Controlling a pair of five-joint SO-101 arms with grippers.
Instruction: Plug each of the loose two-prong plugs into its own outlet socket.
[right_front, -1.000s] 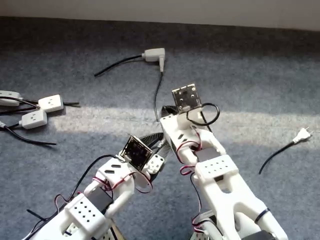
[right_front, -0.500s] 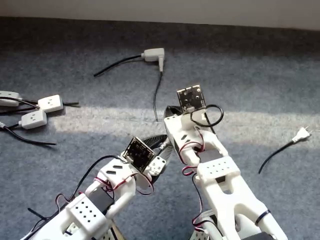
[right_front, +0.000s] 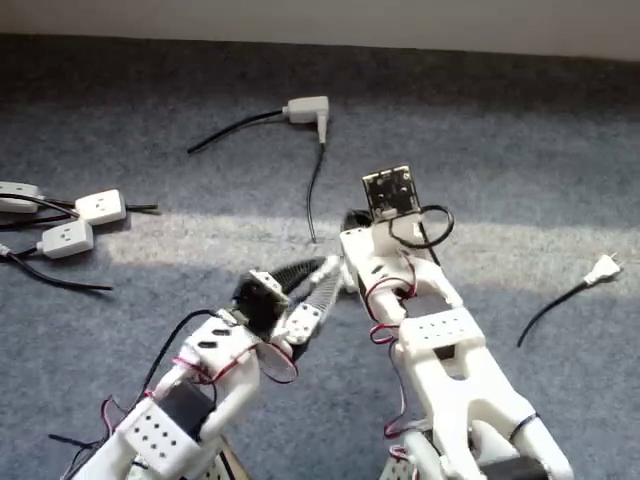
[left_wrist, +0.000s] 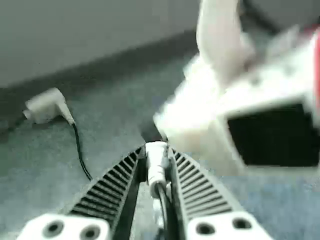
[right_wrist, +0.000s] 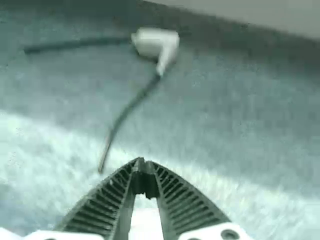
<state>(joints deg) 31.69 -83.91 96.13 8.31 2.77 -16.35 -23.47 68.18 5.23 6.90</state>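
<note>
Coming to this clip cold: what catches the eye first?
The left gripper, near the middle of the grey carpet, is clamped on a white plug with a black cord. White outlet sockets lie at the carpet's left edge in the high view, and another loose plug lies near its right edge.

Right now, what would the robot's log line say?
left gripper: shut on plug | right gripper: shut, empty | second plug: loose on carpet
</note>
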